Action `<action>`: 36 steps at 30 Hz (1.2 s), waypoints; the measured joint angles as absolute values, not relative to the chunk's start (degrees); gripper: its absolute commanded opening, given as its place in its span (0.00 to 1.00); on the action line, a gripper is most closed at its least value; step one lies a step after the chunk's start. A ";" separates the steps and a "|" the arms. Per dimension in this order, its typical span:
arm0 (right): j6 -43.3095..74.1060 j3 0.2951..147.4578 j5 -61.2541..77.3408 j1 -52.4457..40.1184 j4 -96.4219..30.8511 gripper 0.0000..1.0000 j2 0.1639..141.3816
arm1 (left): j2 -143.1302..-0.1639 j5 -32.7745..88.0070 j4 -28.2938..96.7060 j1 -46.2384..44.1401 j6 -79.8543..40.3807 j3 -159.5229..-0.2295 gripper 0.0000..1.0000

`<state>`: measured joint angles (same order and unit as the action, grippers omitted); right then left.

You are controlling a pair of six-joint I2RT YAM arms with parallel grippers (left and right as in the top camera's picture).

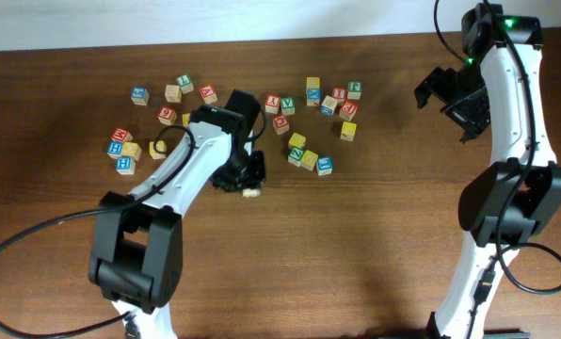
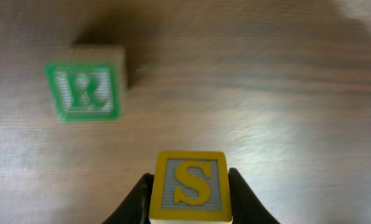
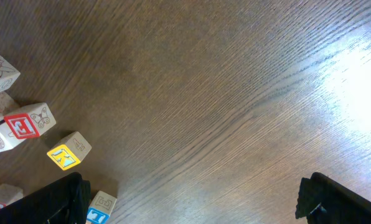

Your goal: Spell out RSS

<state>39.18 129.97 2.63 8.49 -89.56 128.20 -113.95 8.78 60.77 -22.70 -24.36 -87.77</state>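
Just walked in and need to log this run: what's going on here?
The left gripper holds a yellow S block in its jaws, close to a green R block lying on the table. The right gripper is off to the side, open and empty. Other letter blocks lie scattered farther back.

I read the S block [image 2: 188, 185]: yellow border, yellow letter on a grey face, upright, pinched between the left gripper's [image 2: 188, 208] jaws. The R block [image 2: 86, 87], green-framed with a green letter and slightly blurred, sits flat on the table [image 2: 266, 93], up-left of S and apart from it.
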 measured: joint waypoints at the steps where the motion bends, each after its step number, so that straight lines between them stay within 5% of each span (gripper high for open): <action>1: 39.16 129.97 2.63 8.49 -89.58 0.98 128.20 | -113.95 8.78 57.93 -23.22 -23.66 -88.01 0.23; 13: 39.16 129.97 2.63 8.49 -89.56 0.98 128.20 | -113.95 -5.76 42.11 -33.67 -20.38 -88.23 0.22; 36: 39.18 129.97 2.63 8.49 -89.56 0.98 128.20 | -126.13 -20.86 19.44 -22.96 -22.33 -88.31 0.28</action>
